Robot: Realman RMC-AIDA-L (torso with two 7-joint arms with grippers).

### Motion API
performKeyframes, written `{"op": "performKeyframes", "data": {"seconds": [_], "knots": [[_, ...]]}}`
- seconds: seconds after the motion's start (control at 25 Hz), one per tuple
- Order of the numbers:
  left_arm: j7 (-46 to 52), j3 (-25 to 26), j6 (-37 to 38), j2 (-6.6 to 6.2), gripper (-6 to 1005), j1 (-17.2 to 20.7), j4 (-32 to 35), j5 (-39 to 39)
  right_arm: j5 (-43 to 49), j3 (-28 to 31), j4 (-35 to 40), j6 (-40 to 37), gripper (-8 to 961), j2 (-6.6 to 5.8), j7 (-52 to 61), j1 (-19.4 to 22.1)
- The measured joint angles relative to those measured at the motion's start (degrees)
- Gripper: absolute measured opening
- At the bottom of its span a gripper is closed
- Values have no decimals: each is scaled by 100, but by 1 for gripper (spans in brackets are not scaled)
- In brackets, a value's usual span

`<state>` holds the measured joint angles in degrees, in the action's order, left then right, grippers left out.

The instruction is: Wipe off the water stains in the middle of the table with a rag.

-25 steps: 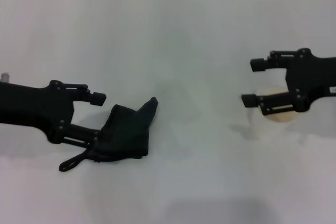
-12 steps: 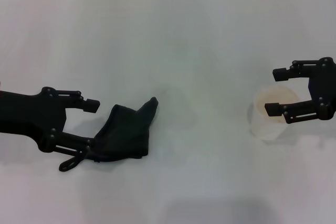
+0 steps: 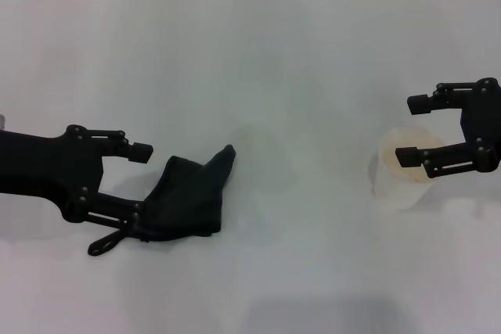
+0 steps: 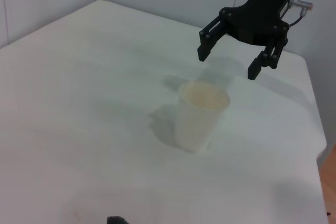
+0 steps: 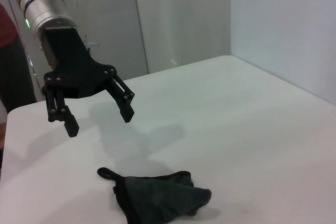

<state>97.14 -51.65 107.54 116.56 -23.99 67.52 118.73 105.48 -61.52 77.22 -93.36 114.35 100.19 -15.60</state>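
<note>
A: Where is the rag, taking the paper cup as the marker?

B: Well apart from the cup, crumpled on the white table on the robot's left, its loop strap trailing on the side away from the cup. No water stain shows on the table anywhere.

A: How will it handle?

B: Soft and light, I judge; it will fold rather than slide. Best pinched at the raised bunched middle, not the thin strap.

A: And the fingers?

B: The left gripper has its fingers spread wide; the right wrist view shows it hanging above the rag, holding nothing. The right gripper is also spread wide, empty, hovering just above the cup's rim without touching it.
</note>
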Motion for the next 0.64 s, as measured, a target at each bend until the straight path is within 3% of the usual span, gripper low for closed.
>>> {"op": "performKeyframes", "data": {"seconds": [0.64], "knots": [[-3, 32, -23, 60, 884, 0, -20, -4, 212, 0, 4, -7, 829, 17, 103, -29]]}}
